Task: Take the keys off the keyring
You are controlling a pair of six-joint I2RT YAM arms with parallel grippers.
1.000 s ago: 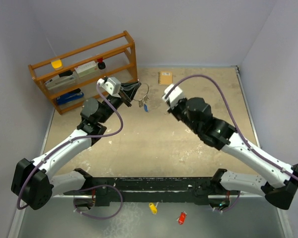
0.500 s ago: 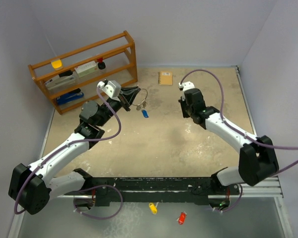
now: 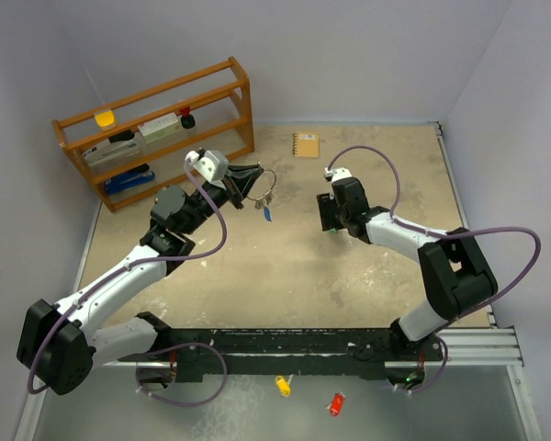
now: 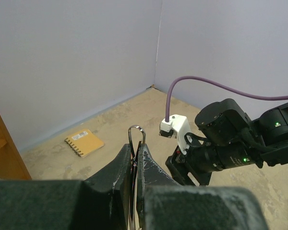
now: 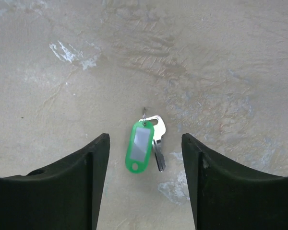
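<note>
At 11 o'clock from the table [image 3: 285, 276] centre: the left gripper [image 3: 250, 182], clamped tight on the keyring [image 3: 265, 180], wire loop poking up past the fingertips. Just at 6 o'clock of the keyring: the blue-tag key [image 3: 267, 213], hanging from the wire. At 3 o'clock from the keyring, well apart: the right gripper [image 5: 144, 139], pointing down, spread wide. Between its jaws, on the table, touching neither: the green-tag key [image 5: 140, 147], off the keyring, tag and metal blade side by side. At 10 o'clock, a wooden shelf [image 3: 244, 115]; at 12 o'clock, near the far wall, a small notebook [image 3: 304, 144].
</note>
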